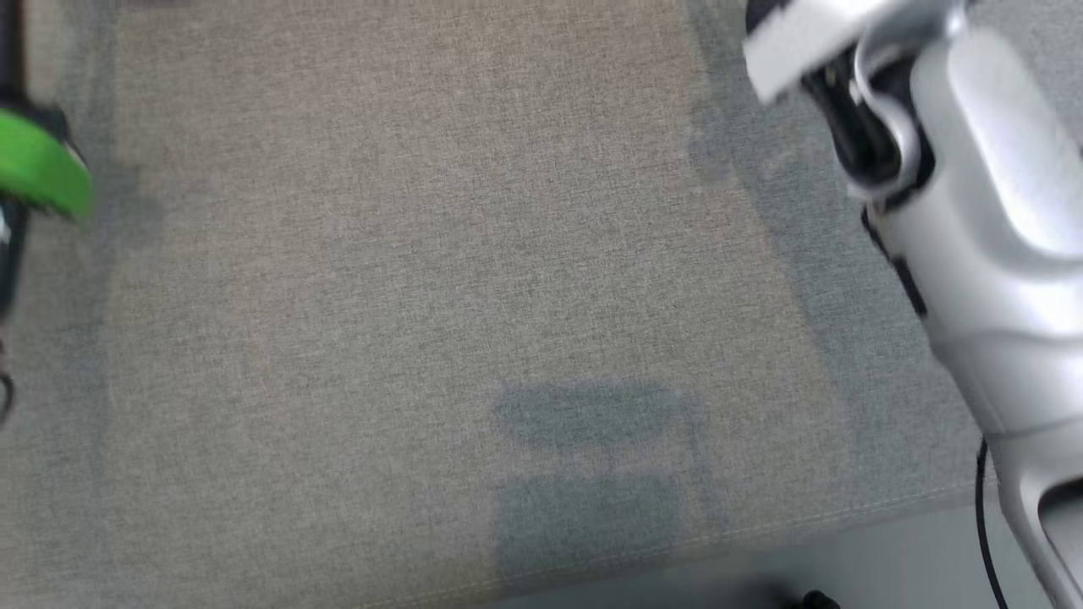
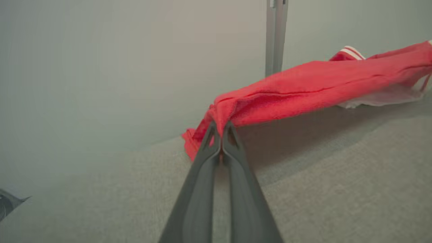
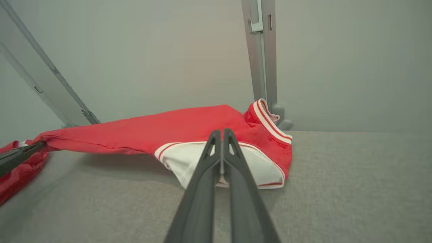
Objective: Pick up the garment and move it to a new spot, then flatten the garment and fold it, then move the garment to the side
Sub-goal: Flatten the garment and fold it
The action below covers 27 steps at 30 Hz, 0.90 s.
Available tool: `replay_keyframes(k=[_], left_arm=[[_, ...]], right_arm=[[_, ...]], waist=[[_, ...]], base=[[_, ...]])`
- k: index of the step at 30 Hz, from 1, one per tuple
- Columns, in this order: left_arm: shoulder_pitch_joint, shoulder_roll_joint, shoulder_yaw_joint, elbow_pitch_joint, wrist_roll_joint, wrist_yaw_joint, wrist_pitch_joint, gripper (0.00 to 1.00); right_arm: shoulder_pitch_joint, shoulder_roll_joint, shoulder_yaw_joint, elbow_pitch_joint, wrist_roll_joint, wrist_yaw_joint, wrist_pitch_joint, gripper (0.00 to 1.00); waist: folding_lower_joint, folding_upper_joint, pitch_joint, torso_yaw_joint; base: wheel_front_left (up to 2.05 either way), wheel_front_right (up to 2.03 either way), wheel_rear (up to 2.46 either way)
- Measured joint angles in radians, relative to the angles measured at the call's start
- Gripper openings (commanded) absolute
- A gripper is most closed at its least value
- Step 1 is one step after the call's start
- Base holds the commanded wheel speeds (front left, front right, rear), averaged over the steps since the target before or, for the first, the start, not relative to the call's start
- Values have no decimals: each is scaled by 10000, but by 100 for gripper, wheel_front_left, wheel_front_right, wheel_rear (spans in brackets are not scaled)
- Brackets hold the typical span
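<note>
The garment (image 2: pixel 320 81) is red with white-striped trim and a white panel. It hangs in a sagging band above the grey fabric surface (image 2: pixel 337 189). In the left wrist view my left gripper (image 2: pixel 221 126) is shut on one bunched red end, and a loose corner droops to the surface below it. In the right wrist view my right gripper (image 3: pixel 221 133) is shut on the garment (image 3: pixel 168 128) near the striped collar, the white panel hanging under its tips. The left gripper (image 3: pixel 37 145) shows at that view's far left, pinching the other end.
The head view shows bare grey fabric surface (image 1: pixel 423 254), its front edge (image 1: pixel 761 541) low in the picture, my pale right forearm (image 1: pixel 973 211) at the right and a green ring (image 1: pixel 38 165) at the left. A grey upright post (image 3: pixel 261 67) and slanted bar (image 3: pixel 44 74) stand behind the garment.
</note>
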<state>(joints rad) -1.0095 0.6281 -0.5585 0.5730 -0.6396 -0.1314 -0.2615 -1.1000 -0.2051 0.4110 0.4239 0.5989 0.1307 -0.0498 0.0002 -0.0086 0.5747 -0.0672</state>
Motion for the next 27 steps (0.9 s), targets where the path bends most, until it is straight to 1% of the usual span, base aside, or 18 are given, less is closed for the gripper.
replay_keyframes(k=[2, 6, 9, 12, 17, 18, 19, 20, 22, 25, 27], left_arm=[[1416, -82, 71, -180, 21, -4, 0, 0], [3533, -558, 516, -700, 161, -4, -2, 0], [4878, -995, 817, -1103, 410, 31, -12, 0], [6064, -1417, 938, -1436, 851, 82, -13, 0], [8021, -2061, 1323, -2011, 1143, 376, -25, 0], [8021, -2061, 1323, -2011, 1143, 376, -25, 0], [8826, -2291, 1411, -2311, 1304, 497, -27, 0], [8826, -2291, 1411, -2311, 1304, 497, -27, 0], [9574, -2489, 1490, -2592, 1388, 614, -27, 0], [10438, -2744, 1707, -3055, 1521, 876, -29, 0], [10871, -2966, 1854, -3306, 1553, 978, -27, 0]], right_arm=[[1288, -437, 180, -192, 301, 0, -42, 0], [3422, -1112, 437, -629, 792, 0, -44, 0], [4605, -1626, 309, -765, 857, 2, -92, 0], [5662, -1902, 150, -802, 809, 4, -142, 0], [7546, -2067, -387, -965, 779, 10, -347, 0], [7546, -2067, -387, -965, 779, 10, -347, 0], [8395, -2071, -640, -1151, 756, 10, -426, 0], [8395, -2071, -640, -1151, 756, 10, -426, 0], [9286, -2038, -961, -1402, 721, 10, -499, 0], [10641, -1858, -1482, -1820, 646, 10, -529, 0], [11395, -1632, -1785, -2059, 543, 10, -518, 0]], waist=[[0, 0, -179, 29], [-2, 1, -684, 139], [-2, 1, -1116, 242], [-2, 0, -1577, 350], [-2, 1, -2392, 520], [-2, 1, -2392, 520], [-2, 1, -2716, 583], [-2, 1, -2716, 583], [-3, 1, -3028, 639], [-3, 1, -3432, 721], [-3, 1, -3646, 766]], base=[[0, 0, 0], [0, 0, 0], [0, 0, 0], [0, 0, 0], [0, 0, 0], [0, 0, 0], [0, 0, 0], [0, 0, 0], [0, 0, 0], [0, 0, 0], [0, 0, 0]])
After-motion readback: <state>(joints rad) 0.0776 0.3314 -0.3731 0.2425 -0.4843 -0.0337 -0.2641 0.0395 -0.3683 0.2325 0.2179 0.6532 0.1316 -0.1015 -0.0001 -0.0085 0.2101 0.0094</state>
